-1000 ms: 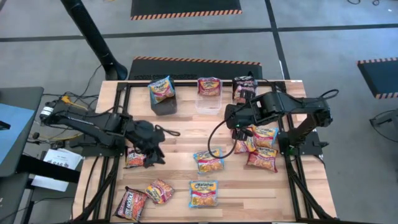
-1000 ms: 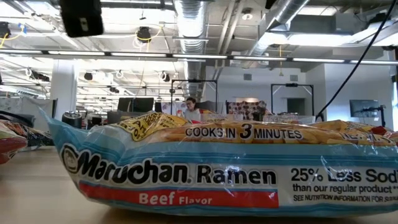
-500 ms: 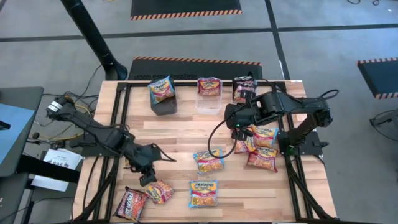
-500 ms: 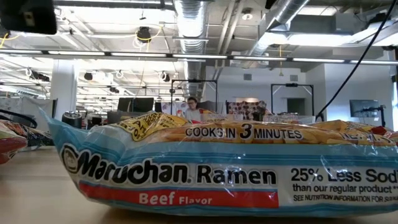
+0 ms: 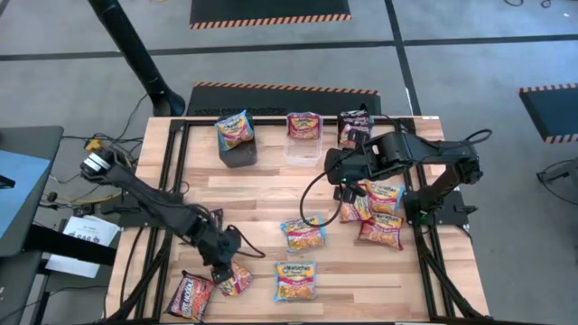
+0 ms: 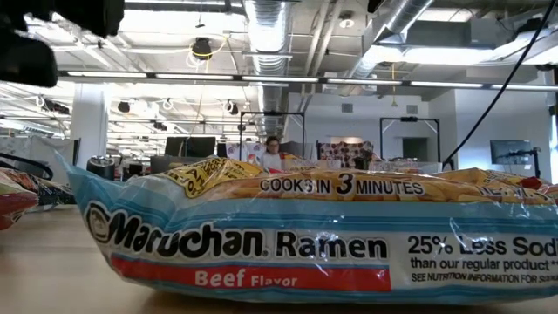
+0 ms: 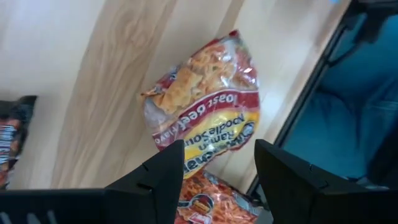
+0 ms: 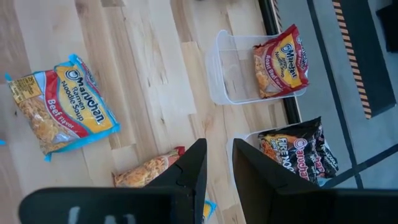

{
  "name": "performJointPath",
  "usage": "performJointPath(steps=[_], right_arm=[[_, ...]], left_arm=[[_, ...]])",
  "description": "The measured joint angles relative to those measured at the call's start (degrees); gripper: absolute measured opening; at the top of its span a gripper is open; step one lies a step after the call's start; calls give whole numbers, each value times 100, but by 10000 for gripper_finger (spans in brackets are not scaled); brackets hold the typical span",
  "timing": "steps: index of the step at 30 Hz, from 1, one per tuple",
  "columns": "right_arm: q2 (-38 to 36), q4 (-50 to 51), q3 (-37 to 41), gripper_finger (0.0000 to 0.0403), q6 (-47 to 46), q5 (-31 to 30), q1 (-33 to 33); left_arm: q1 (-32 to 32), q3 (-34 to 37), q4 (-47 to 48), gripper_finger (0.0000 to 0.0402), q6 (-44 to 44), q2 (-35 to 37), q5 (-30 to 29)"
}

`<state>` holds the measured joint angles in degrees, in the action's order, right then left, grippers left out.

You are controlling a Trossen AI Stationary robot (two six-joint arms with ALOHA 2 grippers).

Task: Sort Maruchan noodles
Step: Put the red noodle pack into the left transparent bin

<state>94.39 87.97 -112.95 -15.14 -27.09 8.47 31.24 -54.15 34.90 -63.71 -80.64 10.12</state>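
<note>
Maruchan noodle packets lie scattered on the wooden table (image 5: 262, 194). My left gripper (image 5: 225, 268) hangs open over a red packet (image 5: 237, 279) near the front left. In the left wrist view its fingers (image 7: 217, 167) stand on either side of that packet's near end (image 7: 202, 109), and I cannot tell if they touch it. A black packet (image 5: 190, 296) lies beside it. Two light blue packets (image 5: 295, 281) (image 5: 302, 234) lie in the middle. My right gripper (image 5: 341, 181) hovers open and empty above the table, by a cluster of packets (image 5: 379, 217).
Along the far edge stand a black bin (image 5: 237, 153) with a blue packet on top, a clear bin (image 8: 227, 84) holding a red packet (image 8: 280, 62), and another bin with a black packet (image 8: 298, 152). A blue packet (image 6: 288, 244) fills the low view. Black frame rails run along both sides.
My left gripper has swung toward the table's near edge and a little to the right, sinking and turning as it went, and now hangs over the red packet at the front left. My right arm has kept still.
</note>
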Motion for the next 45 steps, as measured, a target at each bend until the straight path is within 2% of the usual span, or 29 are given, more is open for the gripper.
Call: performJointPath(steps=[9,14,24,36,40,45], right_arm=[[0,-34,0,102,0,0,2],[0,-82,0,102,2,0,2],[0,-161,0,102,-3,2,2],[0,-162,0,102,-179,7,17],[0,-164,0,102,-184,6,15],[0,-164,0,102,-200,7,15]], left_arm=[[34,0,-7,182,-63,-490,144],[36,0,36,182,-45,-537,-83],[38,0,-85,182,387,-1046,-7],[38,0,-294,179,626,-1139,-247],[23,0,-312,151,628,-1139,-253],[21,0,-663,78,766,-1139,-313]])
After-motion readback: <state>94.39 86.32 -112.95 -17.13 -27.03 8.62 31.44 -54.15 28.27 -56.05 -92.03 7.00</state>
